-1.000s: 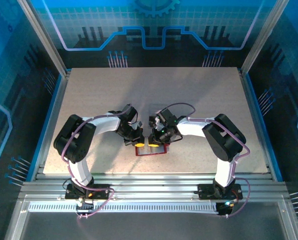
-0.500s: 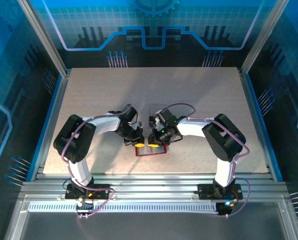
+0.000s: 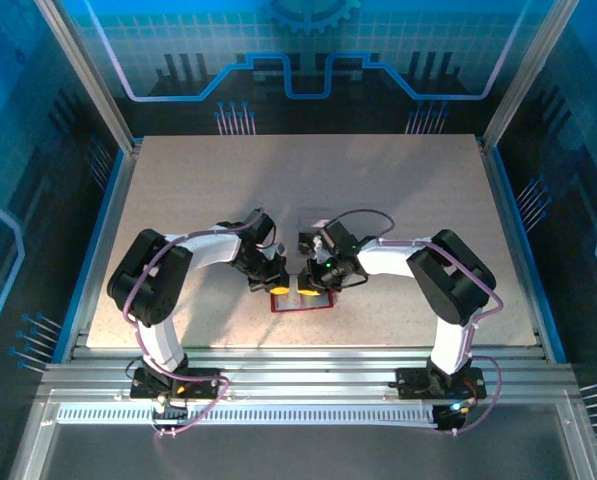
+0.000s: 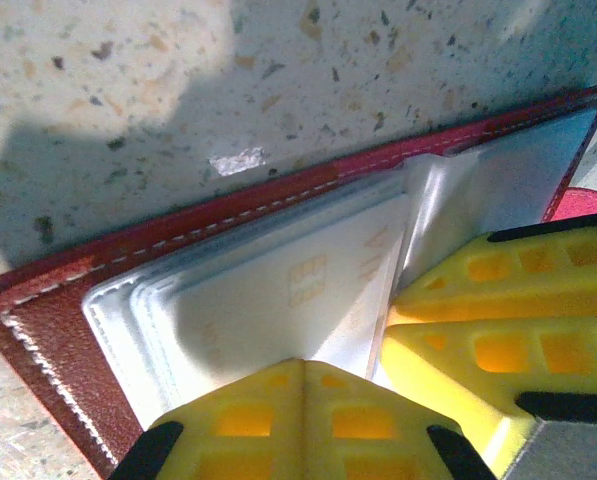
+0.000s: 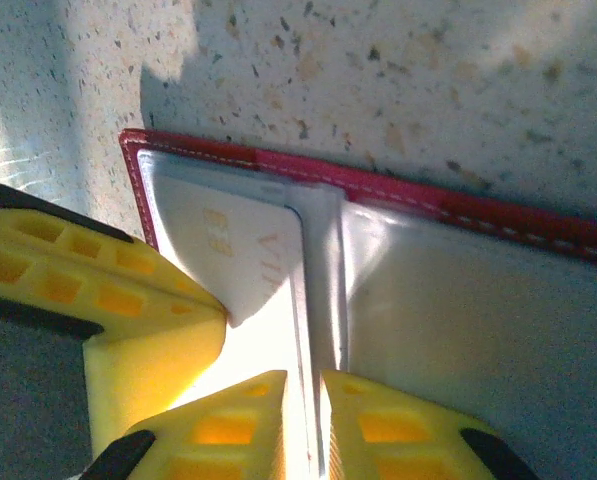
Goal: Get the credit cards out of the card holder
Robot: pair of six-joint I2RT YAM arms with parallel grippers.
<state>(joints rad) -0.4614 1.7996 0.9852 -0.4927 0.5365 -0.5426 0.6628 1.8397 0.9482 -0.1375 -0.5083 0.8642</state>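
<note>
Red card holder (image 4: pixel 48 330) lies open; L claw (image 4: pixel 303 368) shut, R claw (image 5: pixel 305 382) part open at its mid-fold.

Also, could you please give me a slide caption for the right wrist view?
Right arm's yellow fingers part open around a pale inner leaf of the open red, silver-lined folding card holder on a speckled table.

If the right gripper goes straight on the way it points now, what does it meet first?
Most likely the card holder: the right gripper points at its grey inside, with a thin leaf between its fingers. Depth is unclear.
</note>
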